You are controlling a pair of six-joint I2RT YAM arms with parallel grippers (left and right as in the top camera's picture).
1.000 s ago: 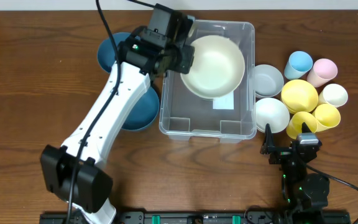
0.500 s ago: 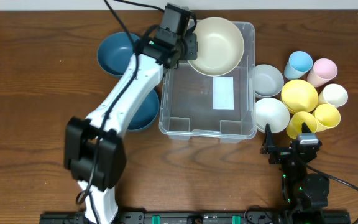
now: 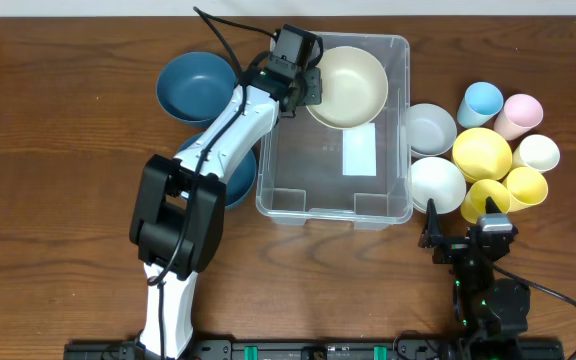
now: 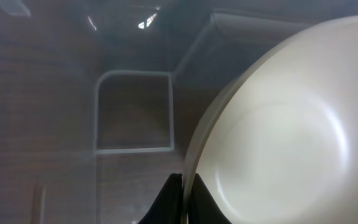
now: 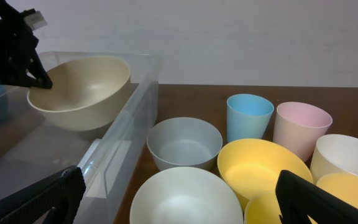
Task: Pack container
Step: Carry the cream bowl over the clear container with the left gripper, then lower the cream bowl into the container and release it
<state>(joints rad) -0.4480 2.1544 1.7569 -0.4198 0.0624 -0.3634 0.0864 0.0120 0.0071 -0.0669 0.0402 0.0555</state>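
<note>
The clear plastic container stands mid-table with a white label on its bottom. My left gripper is shut on the rim of a cream bowl, holding it inside the container's far end. In the left wrist view the fingers pinch the bowl's rim. The right wrist view shows the bowl in the container. My right gripper is open and empty near the front edge, below the bowls on the right.
Two blue bowls lie left of the container, one partly under my arm. Right of it are a grey bowl, a white bowl, yellow bowls and blue, pink, white cups.
My left arm carried the cream bowl from the container's middle to its far end, uncovering the white label. The right arm has not moved.
</note>
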